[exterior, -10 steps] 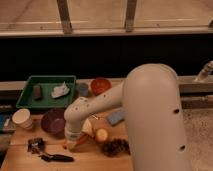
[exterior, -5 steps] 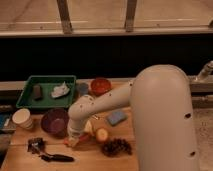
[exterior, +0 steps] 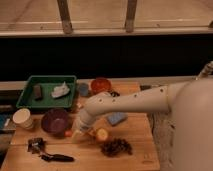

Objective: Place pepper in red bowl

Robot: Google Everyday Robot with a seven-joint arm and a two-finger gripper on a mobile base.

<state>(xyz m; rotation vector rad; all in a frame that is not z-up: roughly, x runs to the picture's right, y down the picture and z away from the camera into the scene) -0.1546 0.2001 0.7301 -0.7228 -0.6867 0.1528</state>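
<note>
1. Since the earlier frames the bulky upper arm (exterior: 192, 125) has swung off to the right. This bares more of the wooden table (exterior: 137, 150) and the blue sponge (exterior: 117, 118), while the wrist end has risen and moved a little to the right.
2. The gripper (exterior: 76, 133) sits low over the table, just beside the front right edge of the purple bowl (exterior: 54, 121). I cannot tell whether it is parted or clamped, because the wrist covers it.
3. A small red-orange bit at its tip looks like the pepper (exterior: 67, 133), a little above the tabletop. The rest of it is hidden, so I cannot say whether it is held.
4. The red bowl (exterior: 101, 84) stands at the back of the table, just beside the blue cup (exterior: 83, 90) and right of the green tray (exterior: 47, 100). It is well apart from the pepper, and no pepper shows in it.
5. My judgement is that the task is at the pick-up stage. The carry to the back and the release both remain.
6. The pepper reads as slim and glossy, so it is likely slippery and apt to roll. The red bowl is round, smooth and shiny-rimmed, with a smaller mouth than the purple bowl. The table is matte wood, the sponge looks soft, and the arm's shell is hard white plastic.
</note>
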